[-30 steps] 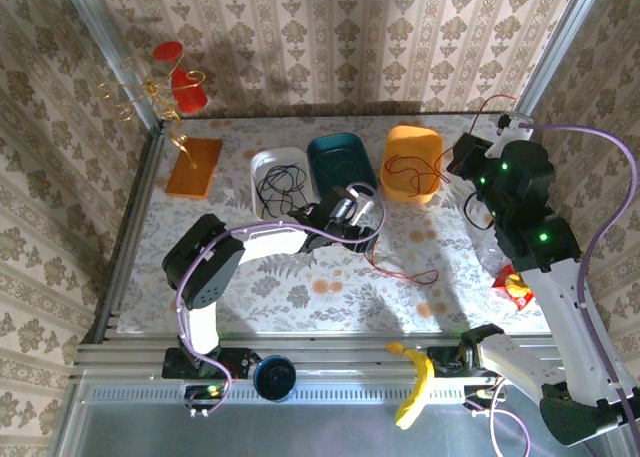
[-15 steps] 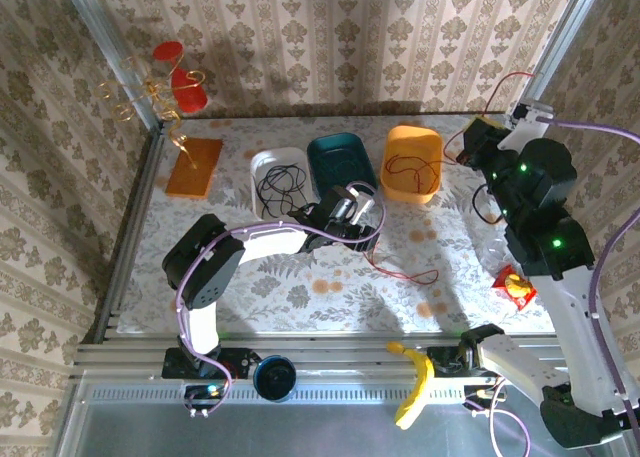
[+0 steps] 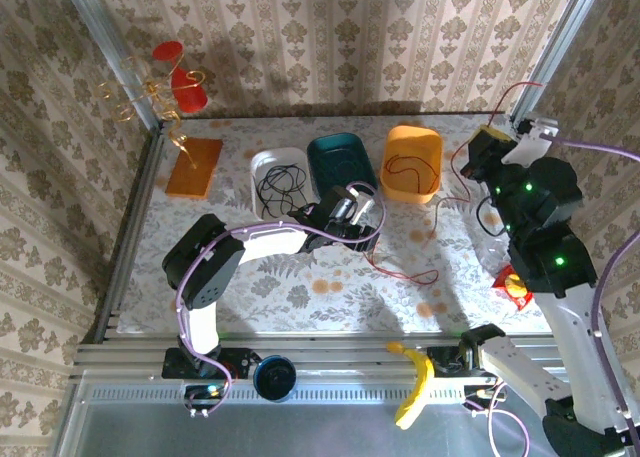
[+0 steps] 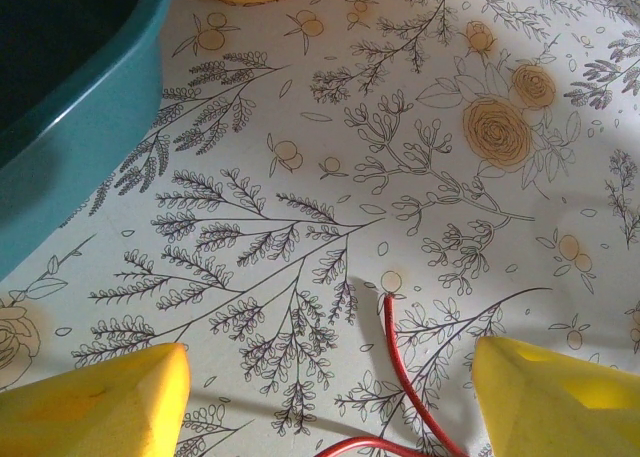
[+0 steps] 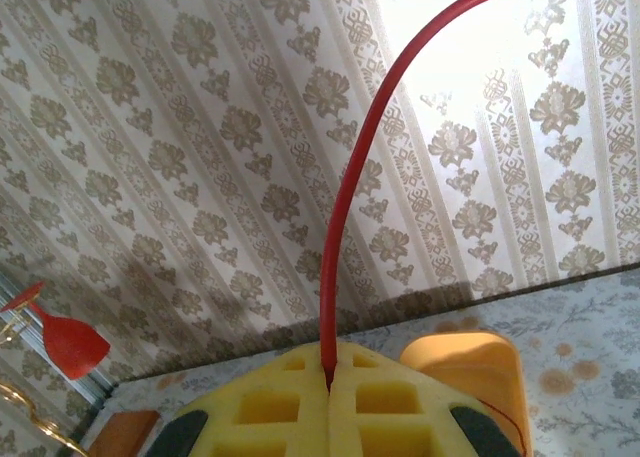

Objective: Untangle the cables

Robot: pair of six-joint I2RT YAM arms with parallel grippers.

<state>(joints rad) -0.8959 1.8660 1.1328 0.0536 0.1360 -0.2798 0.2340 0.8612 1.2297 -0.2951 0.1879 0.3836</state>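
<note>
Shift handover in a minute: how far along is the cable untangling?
Done: the black cable lies in the white bin. In hand: the right gripper is shut on the red cable, held high. Remaining: another red cable lies on the table by the open left gripper; the teal bin is too dark to judge.

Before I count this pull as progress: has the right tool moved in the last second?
Yes. The right tool, shut on the red cable, has moved farther right and back, away from the orange bin.
</note>
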